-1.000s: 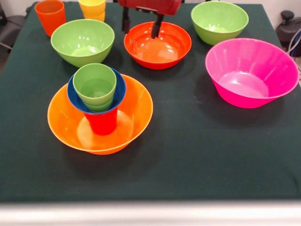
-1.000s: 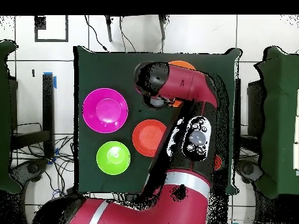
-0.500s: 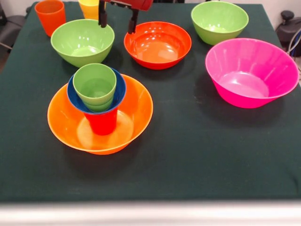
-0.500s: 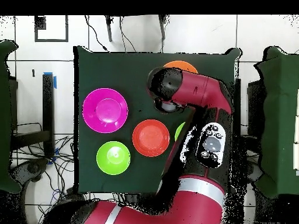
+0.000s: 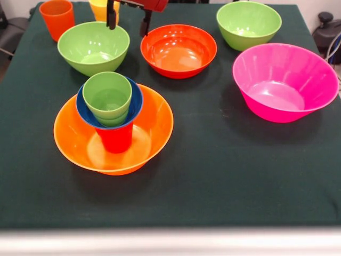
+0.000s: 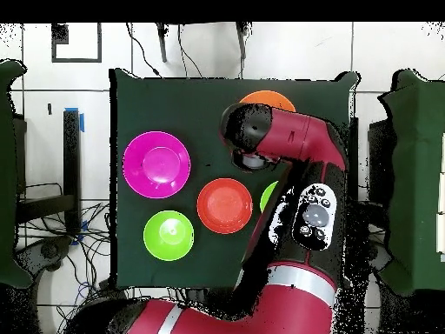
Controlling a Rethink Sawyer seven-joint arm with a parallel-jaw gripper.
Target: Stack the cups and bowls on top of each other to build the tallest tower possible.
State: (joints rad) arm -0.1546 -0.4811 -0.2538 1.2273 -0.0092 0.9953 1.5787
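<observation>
Standing in large orange bowl: tower, light green cup topmost.

Sitting on the dark green bench, near left: large orange bowl holding a red cup, with the small blue bowl and nested light green cups standing on it. Resting behind: light green bowl, red-orange bowl, second green bowl far right, pink bowl at right. Standing at far left: orange cup, yellow cup. Hanging at the top edge: gripper, fingers spread apart, empty.
</observation>
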